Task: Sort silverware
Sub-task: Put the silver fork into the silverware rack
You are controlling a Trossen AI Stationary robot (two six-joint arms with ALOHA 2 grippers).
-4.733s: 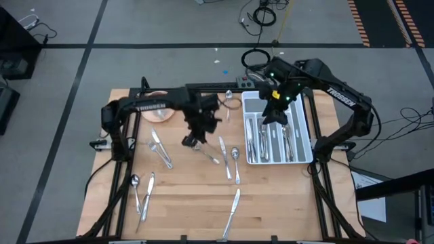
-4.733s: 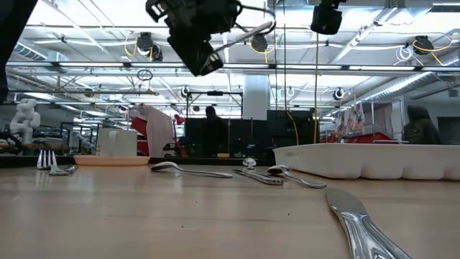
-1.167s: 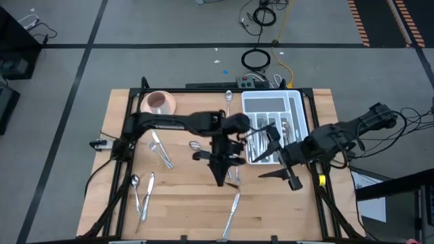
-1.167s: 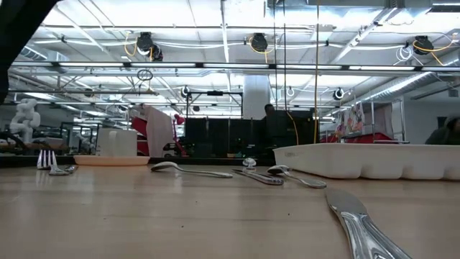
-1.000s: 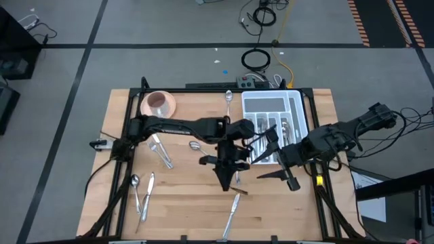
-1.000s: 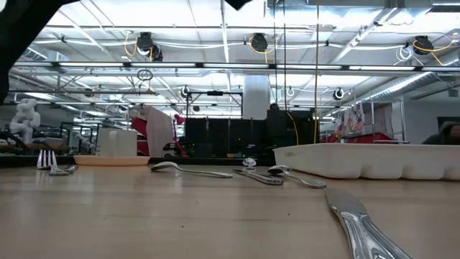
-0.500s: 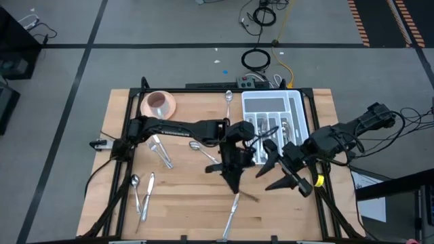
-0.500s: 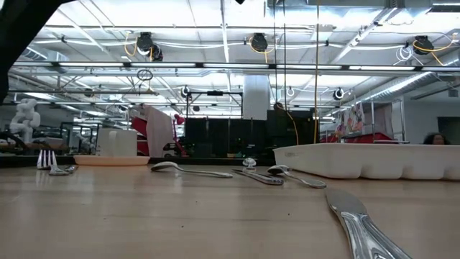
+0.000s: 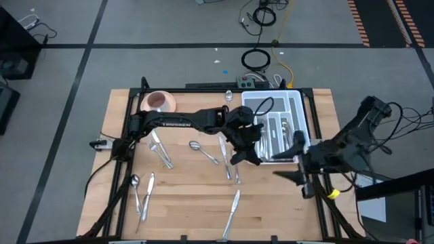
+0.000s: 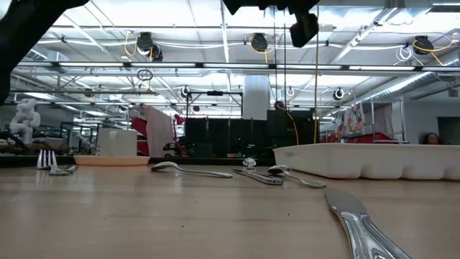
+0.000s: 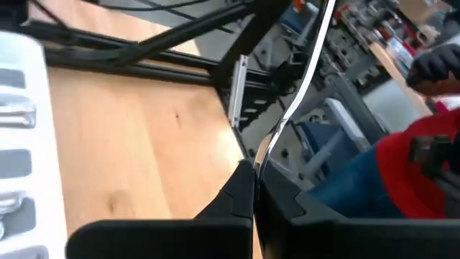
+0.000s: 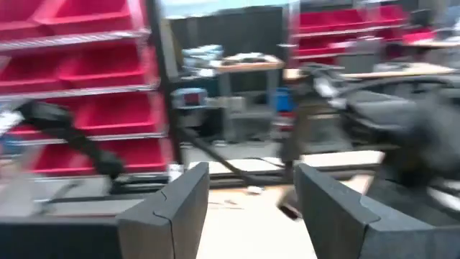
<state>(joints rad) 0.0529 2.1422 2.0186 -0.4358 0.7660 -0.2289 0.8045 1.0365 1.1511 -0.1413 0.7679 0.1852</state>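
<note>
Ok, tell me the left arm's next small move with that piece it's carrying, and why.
Probably hold it out to the open right gripper, to hand it over before opening. The left gripper is shut on a slim silver utensil and hangs at the tray's near edge in the high view. Which kind of utensil it is I cannot tell. The right gripper is open, above the table by the tray's near right corner.

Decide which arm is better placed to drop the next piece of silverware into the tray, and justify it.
Left. The left gripper is shut on a utensil beside the white tray; the right gripper is open, empty, above the table by the tray's near right corner.
</note>
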